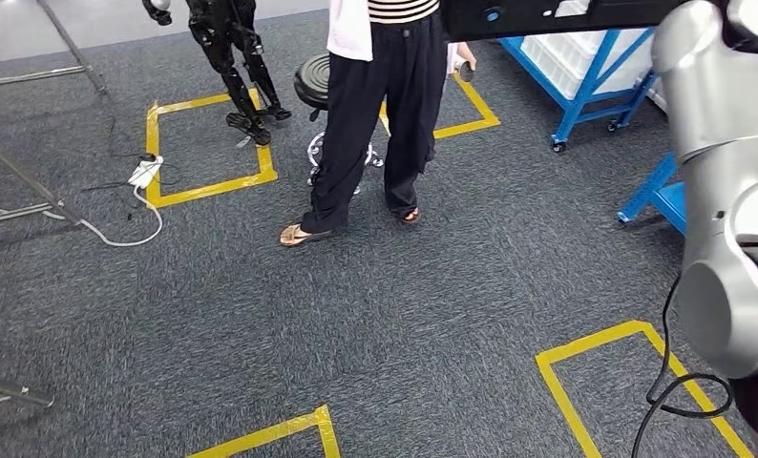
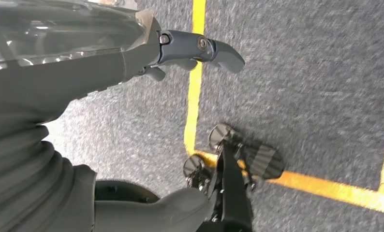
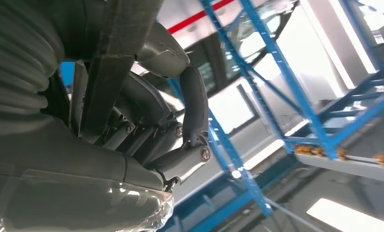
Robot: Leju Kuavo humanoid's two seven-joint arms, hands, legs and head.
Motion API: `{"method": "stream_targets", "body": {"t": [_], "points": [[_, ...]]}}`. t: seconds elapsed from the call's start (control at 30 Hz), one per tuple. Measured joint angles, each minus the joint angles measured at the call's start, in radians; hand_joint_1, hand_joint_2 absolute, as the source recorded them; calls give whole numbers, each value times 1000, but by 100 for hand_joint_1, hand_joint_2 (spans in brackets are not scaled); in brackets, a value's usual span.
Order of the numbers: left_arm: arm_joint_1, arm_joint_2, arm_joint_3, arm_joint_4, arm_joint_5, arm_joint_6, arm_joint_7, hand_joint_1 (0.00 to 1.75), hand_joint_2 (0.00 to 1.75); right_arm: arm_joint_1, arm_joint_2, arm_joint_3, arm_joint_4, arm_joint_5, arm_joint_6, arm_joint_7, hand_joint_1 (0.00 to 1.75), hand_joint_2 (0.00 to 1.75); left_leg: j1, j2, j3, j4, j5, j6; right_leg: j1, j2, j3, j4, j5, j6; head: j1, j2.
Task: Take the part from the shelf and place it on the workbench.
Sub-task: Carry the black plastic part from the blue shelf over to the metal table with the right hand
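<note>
In the right wrist view my right hand (image 3: pixel 173 135) has its dark fingers curled around a flat dark bar, the part (image 3: pixel 110 63), which crosses the palm. In the head view a long black piece (image 1: pixel 547 14) runs across the top edge toward my raised silver right arm (image 1: pixel 728 191); it looks like the same part. My left hand (image 2: pixel 190 53) hangs over the grey carpet with its fingers stretched out and nothing in them.
A person (image 1: pixel 385 105) stands ahead in dark trousers, a black stool (image 1: pixel 313 81) behind them. A blue wheeled rack (image 1: pixel 585 76) is at the back right. Blue shelf frames (image 3: pixel 287 82) rise beside my right hand. Yellow tape squares (image 1: pixel 208 148), cables (image 1: pixel 117 234) and stand legs (image 1: pixel 22 181) lie left.
</note>
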Motion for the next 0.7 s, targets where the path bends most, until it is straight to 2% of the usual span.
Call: {"method": "stream_targets", "body": {"t": [0.07,0.1,0.13,0.2,0.23,0.27,0.3,0.33,0.37,0.4,0.43,0.47,0.5,0.53,0.57,0.6,0.63,0.7], "points": [[2,2,3,0,7,-2,-11,0,175,-11,-10,-20,21,3,1,19,175,175,1,-20,2,-10,5,10,2,-13,0,0,-4,6,0,0],[3,3,5,0,12,-4,-16,0,175,-14,-14,-25,27,6,0,22,175,175,1,-28,6,-18,9,15,0,-6,-2,7,-10,10,0,0],[3,4,8,0,17,-5,-23,0,175,-17,-17,-27,33,14,-1,23,175,175,3,-33,10,-25,13,22,-3,13,-15,33,-25,11,0,0],[-3,6,14,0,24,0,-23,0,175,-21,-21,-30,45,45,-3,25,175,175,5,-48,15,-32,17,30,-11,58,-66,142,-71,10,0,0],[-6,6,17,0,25,7,-15,0,175,-21,-21,-29,52,69,-3,31,175,175,6,-57,15,-32,18,32,-14,72,-101,210,-95,10,0,0],[-8,4,18,0,21,16,-5,0,175,-18,-19,-25,57,95,-2,39,175,175,7,-68,15,-31,19,31,-18,77,-125,257,-107,14,0,0],[-9,0,18,0,9,26,6,0,175,-14,-15,-20,61,120,0,48,175,175,9,-79,16,-31,19,30,-23,79,-135,272,-104,22,0,0],[-8,-4,14,0,-11,37,13,0,175,-9,-11,-13,63,142,1,56,175,175,11,-90,16,-30,20,29,-30,81,-126,246,-86,33,0,0],[-8,-8,7,0,-37,46,17,0,175,-5,-5,-8,64,161,5,61,175,175,14,-101,15,-27,20,25,-39,87,-100,187,-56,46,0,0],[-8,-10,-2,0,-64,53,20,0,175,-2,0,-4,63,177,10,63,175,175,17,-112,13,-24,20,20,-49,106,-68,117,-29,59,0,0],[-9,-12,-13,0,-84,56,22,0,175,1,8,2,60,193,19,64,175,175,18,-123,9,-20,20,12,-53,122,-41,60,-8,65,0,0],[-10,-12,-23,0,-98,55,26,0,175,7,16,9,56,207,28,63,175,175,19,-133,4,-19,22,3,-54,134,-24,24,4,65,0,0],[-11,-12,-31,0,-110,52,33,0,175,15,26,16,50,222,39,62,175,175,19,-143,-1,-19,25,-5,-50,139,-18,11,8,58,0,0],[-9,-12,-39,0,-121,49,40,0,175,25,39,24,43,238,51,61,175,175,20,-152,-4,-21,30,-13,-44,131,-17,10,11,49,-1,0],[-7,-12,-48,0,-135,45,47,0,175,36,55,33,35,255,63,61,175,175,23,-156,-7,-24,32,-18,-45,123,-18,9,15,41,-1,0],[-3,-12,-57,0,-149,42,53,0,175,47,73,45,26,270,75,63,175,175,24,-146,-11,-17,28,-21,-47,116,-18,8,18,33,-2,0],[-1,-12,-68,0,-160,39,56,0,175,57,91,58,15,282,84,66,175,175,24,-125,-22,5,12,-24,-48,108,-18,7,21,24,-4,0],[-2,-11,-85,0,-170,37,58,0,175,72,118,81,-3,292,92,70,175,175,22,-75,-71,114,-52,-28,-41,91,-18,6,23,9,-9,0]]}}
